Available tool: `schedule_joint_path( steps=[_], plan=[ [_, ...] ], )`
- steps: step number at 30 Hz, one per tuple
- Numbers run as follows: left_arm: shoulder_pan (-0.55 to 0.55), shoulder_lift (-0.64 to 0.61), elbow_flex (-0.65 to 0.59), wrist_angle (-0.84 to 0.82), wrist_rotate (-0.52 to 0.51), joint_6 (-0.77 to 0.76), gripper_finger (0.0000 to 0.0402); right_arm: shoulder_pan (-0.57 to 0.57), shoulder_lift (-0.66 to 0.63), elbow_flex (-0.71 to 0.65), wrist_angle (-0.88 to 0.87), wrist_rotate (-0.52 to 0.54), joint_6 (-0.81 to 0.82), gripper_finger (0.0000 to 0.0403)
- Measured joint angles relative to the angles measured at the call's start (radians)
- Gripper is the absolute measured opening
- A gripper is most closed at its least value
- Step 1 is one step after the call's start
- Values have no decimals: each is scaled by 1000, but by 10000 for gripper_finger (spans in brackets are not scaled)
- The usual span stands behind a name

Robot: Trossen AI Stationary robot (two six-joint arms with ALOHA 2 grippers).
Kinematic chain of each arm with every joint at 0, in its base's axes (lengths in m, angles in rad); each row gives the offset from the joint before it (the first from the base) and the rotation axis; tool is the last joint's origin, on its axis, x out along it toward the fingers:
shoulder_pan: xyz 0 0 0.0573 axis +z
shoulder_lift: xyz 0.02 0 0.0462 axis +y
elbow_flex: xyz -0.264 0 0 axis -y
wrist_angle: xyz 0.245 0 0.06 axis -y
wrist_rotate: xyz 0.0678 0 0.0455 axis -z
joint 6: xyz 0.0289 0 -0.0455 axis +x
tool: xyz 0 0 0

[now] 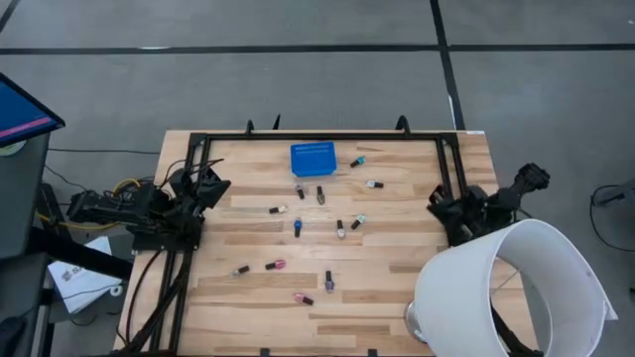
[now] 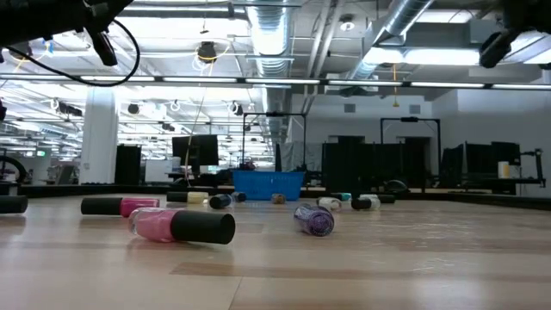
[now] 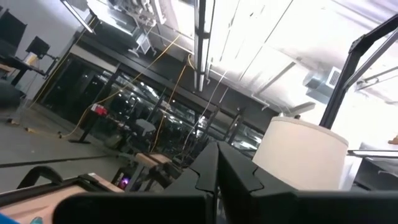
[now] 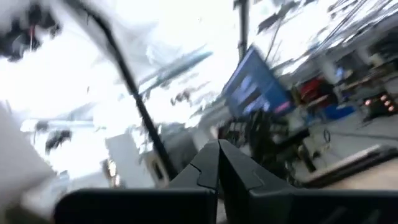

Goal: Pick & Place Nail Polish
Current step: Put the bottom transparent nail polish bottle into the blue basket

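Across the table lie nail polish bottles — tiny, dark-capped, toppled.

Blue mesh basket: upper centre of the overhead frame, on the wooden counter. White lampshade: lower right, overlapping the counter's corner. Black metal frame: along the counter's far edge. Paper sheets: lower left, on the grey floor.

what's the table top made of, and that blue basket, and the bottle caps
Table top: looks like pale wood planks, visible grain and seams, slight sheen. Blue basket: probably plastic mesh, judging by its dotted holes. Nail polish caps: matte black, likely plastic, though that stays uncertain.
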Motion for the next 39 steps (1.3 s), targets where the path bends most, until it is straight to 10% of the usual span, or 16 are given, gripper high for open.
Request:
schedule_joint_path(
  steps=[10, 17, 28, 34, 39],
  plan=[
    [0, 0, 0, 1, -62, 3, 0, -131, 0, 2, -45, 327, -22, 3],
    [0, 52, 4, -48, -35, 1, 29, -211, 2, 2, -271, 354, 99, 64],
    [-70, 531, 358, -722, 364, -129, 76, -228, 0, 3, -376, 347, 195, 127],
    [-193, 819, 645, -1224, 318, -175, 48, -228, 0, 3, -380, 347, 197, 136],
    [-282, 946, 692, -1275, 336, -278, 32, -228, 0, 3, -380, 348, 197, 141]
  ],
)
